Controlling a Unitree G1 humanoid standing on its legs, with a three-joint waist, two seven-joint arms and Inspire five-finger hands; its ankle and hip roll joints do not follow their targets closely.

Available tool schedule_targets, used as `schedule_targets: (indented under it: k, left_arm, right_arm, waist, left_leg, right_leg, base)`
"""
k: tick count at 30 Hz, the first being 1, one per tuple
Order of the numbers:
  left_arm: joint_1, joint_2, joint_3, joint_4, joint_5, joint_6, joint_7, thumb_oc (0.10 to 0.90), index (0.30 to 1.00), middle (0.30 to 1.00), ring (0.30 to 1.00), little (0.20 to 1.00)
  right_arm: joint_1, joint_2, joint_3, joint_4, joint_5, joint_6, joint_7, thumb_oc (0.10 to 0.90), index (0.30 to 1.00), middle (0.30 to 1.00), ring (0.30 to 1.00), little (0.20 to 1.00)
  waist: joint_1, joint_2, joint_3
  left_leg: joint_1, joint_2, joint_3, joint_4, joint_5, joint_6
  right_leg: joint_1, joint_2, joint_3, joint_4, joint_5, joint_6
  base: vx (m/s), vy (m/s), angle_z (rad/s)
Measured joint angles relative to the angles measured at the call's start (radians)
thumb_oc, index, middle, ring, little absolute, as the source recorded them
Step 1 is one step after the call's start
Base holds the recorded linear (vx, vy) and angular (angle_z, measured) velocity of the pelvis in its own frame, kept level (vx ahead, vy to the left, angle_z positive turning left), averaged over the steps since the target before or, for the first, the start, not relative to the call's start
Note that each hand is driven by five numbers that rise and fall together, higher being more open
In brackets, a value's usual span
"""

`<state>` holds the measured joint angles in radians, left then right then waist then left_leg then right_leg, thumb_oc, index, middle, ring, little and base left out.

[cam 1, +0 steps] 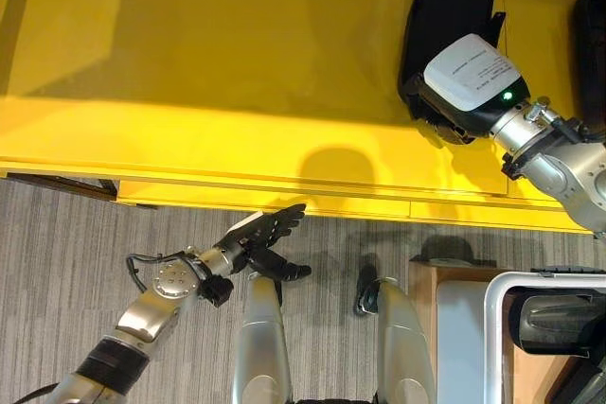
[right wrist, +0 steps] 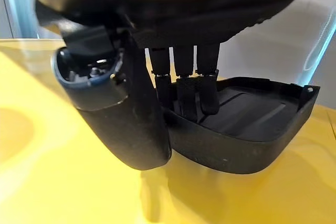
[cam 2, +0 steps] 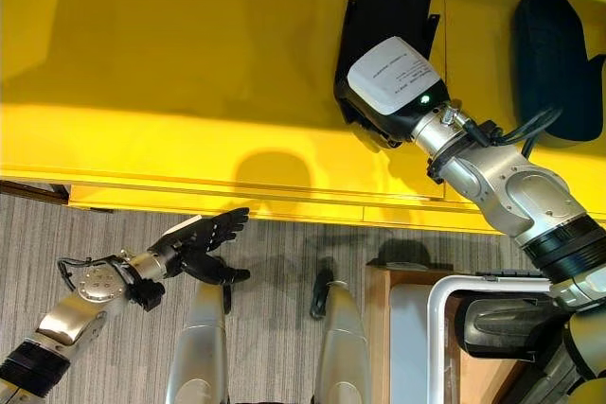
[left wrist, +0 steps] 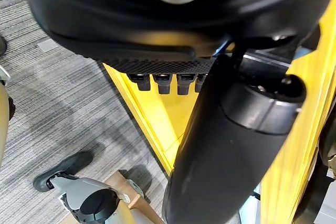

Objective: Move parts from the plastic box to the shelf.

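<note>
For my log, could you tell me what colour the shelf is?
Bright yellow; the shelf shows best in the left eye view.

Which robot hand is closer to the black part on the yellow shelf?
Right. The right hand is gripping the black part on the shelf; the left hand hangs below the shelf's edge, far away.

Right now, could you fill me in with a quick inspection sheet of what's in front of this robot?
Surface: yellow shelf, mostly bare.
Job's things: black part on the shelf under the right hand; second black part beside it; plastic box at lower right, dark parts inside.
Clutter: nothing seen.
Hands: right hand's fingers curl over the part's rim; left hand open, empty, by the shelf edge.
Cables: black cables loop along the robot's arms.
Surroundings: grey carpet.
</note>
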<state>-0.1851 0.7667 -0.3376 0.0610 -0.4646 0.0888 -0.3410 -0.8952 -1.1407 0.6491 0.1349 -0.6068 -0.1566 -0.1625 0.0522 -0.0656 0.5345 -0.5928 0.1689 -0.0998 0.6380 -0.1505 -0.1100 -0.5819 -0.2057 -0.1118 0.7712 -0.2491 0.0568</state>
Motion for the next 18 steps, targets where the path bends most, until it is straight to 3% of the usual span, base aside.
schedule_targets:
  k: [18]
  left_arm:
    - [0.009, 0.001, 0.022, -0.001, 0.000, -0.002, -0.007, 0.900, 1.000, 1.000, 1.000, 1.000]
  right_arm:
    - [-0.040, -0.049, 0.030, -0.020, -0.019, -0.105, 0.041, 0.400, 0.300, 0.300, 0.300, 0.300]
  waist:
    - [0.003, 0.000, 0.000]
  left_leg:
    - [0.002, 0.000, 0.009, 0.001, -0.003, -0.001]
  right_leg:
    - [-0.002, 0.002, 0.009, -0.003, 0.007, 0.007]
  base:
    - [0.00, 0.001, -0.01]
